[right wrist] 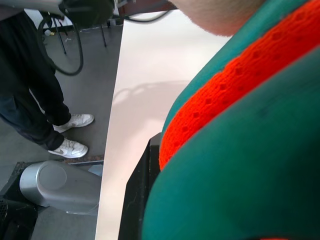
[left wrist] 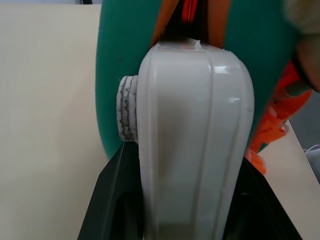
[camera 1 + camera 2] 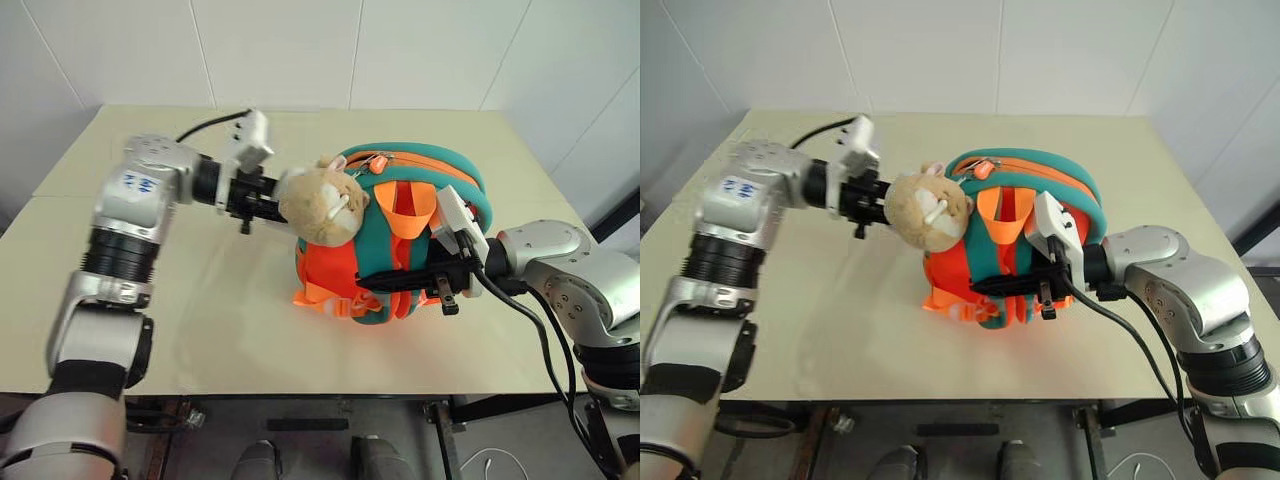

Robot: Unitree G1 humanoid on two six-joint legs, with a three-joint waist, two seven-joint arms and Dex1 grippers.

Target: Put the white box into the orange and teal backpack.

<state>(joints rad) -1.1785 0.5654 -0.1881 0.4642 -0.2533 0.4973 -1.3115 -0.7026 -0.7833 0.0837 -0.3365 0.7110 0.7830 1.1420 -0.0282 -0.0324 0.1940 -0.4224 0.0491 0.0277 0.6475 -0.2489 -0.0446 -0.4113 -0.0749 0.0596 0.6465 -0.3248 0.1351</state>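
Spanning table (image 3: 200,330): a cream top against a white tiled wall, carrying the whole job.
Backpack (image 3: 455,185): the orange and teal backpack stands near the table's middle, a little towards my right arm. Its top arches up and its orange loops face me.
Person (image 1: 35,100): dark trousers and white trainers on the floor beside the table, seen from the right wrist camera.
Right gripper (image 3: 385,280): it reaches across the lower front of the bag with its fingers pressed together on the fabric. The wrist camera shows teal cloth and orange mesh hard against a black finger (image 1: 137,195).
Left gripper (image 3: 262,205): it points sideways at the bag from my left, just beside the plush toy, and pinches the white box.
Plush toy (image 3: 322,205): a tan animal hanging on the side of the bag that faces the left arm.
White box (image 2: 192,140): clamped end-on between the left fingers and aimed at the dark gap between the orange edges of the bag's zip opening (how far in, I cannot tell). A small round grey pad (image 2: 127,107) shows on its side.
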